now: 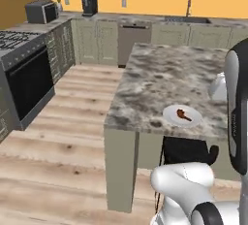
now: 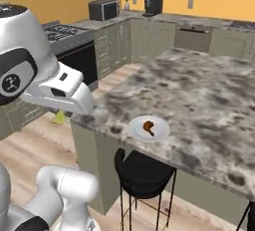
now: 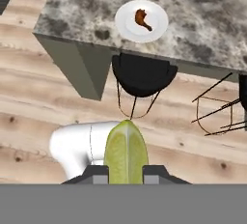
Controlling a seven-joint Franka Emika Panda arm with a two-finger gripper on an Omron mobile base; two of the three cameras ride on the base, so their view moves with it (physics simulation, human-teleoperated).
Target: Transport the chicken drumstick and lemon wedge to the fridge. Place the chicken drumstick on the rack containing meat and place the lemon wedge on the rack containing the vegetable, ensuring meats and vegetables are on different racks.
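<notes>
A yellow-green lemon wedge point(image 3: 126, 150) sits between my gripper's point(image 3: 125, 171) two fingertips, and the gripper is shut on it, high above the wooden floor in front of the island. In the right base view the wedge point(image 2: 60, 117) peeks out below my white hand, left of the island's corner. The brown chicken drumstick point(image 1: 183, 115) point(image 2: 148, 127) point(image 3: 142, 18) lies on a white plate point(image 1: 169, 118) point(image 2: 134, 130) point(image 3: 126, 25) near the front edge of the marble island counter point(image 1: 160, 73), well apart from my gripper.
A black stool point(image 1: 186, 151) point(image 2: 142, 173) point(image 3: 144, 73) stands under the island below the plate, with a second stool frame point(image 3: 217, 107) to its right. A stove and oven point(image 1: 24, 78) line the left wall. Cabinets, a microwave point(image 1: 41, 11) and a coffee machine point(image 1: 89, 4) stand behind.
</notes>
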